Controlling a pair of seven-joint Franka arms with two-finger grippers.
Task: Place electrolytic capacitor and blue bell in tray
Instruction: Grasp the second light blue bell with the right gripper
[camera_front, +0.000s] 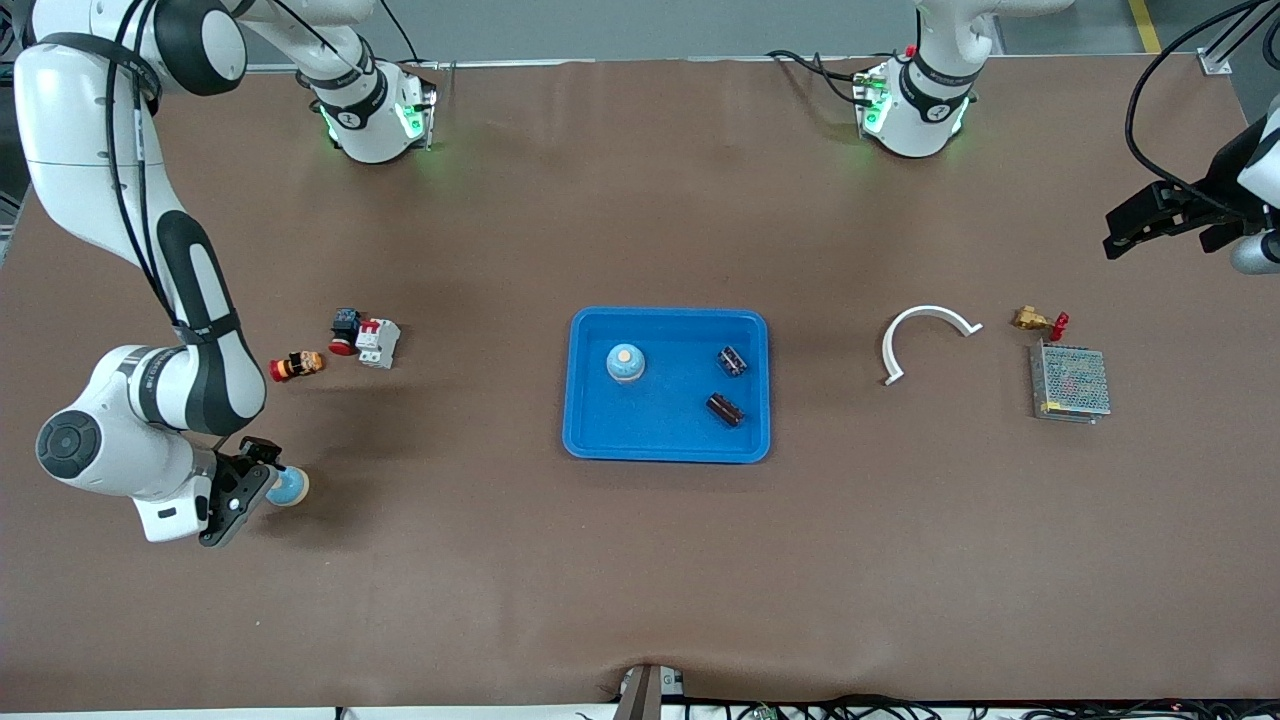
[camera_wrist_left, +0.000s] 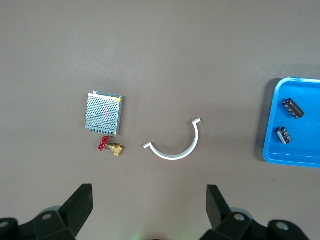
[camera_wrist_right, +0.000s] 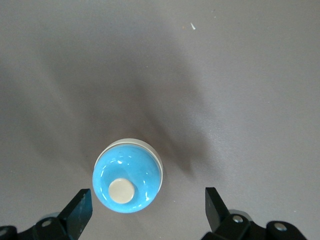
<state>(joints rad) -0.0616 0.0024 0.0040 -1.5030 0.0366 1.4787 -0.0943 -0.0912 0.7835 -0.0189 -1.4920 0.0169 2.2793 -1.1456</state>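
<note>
The bright-blue tray (camera_front: 590, 440) lies mid-table, its edge also in the left wrist view (camera_wrist_left: 272, 150). In it stand a blue bell (camera_front: 625, 362) and two dark electrolytic capacitors (camera_front: 732, 361) (camera_front: 725, 409), also seen as capacitors (camera_wrist_left: 293, 107) (camera_wrist_left: 284, 135). Another blue bell (camera_front: 290, 487) (camera_wrist_right: 127, 182) with a cream button stands on the table at the right arm's end. My right gripper (camera_front: 258, 490) (camera_wrist_right: 147, 210) is open over it, the bell partly between the fingers, close to one finger (camera_wrist_right: 80, 210). My left gripper (camera_front: 1125, 225) (camera_wrist_left: 148, 205) waits open and empty over the left arm's end.
Near the right arm lie a red-capped pushbutton (camera_front: 296, 365), a black-and-red switch (camera_front: 345, 330) and a white breaker (camera_front: 378, 343). Toward the left arm's end lie a white curved clip (camera_front: 925, 335) (camera_wrist_left: 175, 145), a brass valve (camera_front: 1038, 320) (camera_wrist_left: 111, 147) and a mesh power supply (camera_front: 1070, 382) (camera_wrist_left: 104, 113).
</note>
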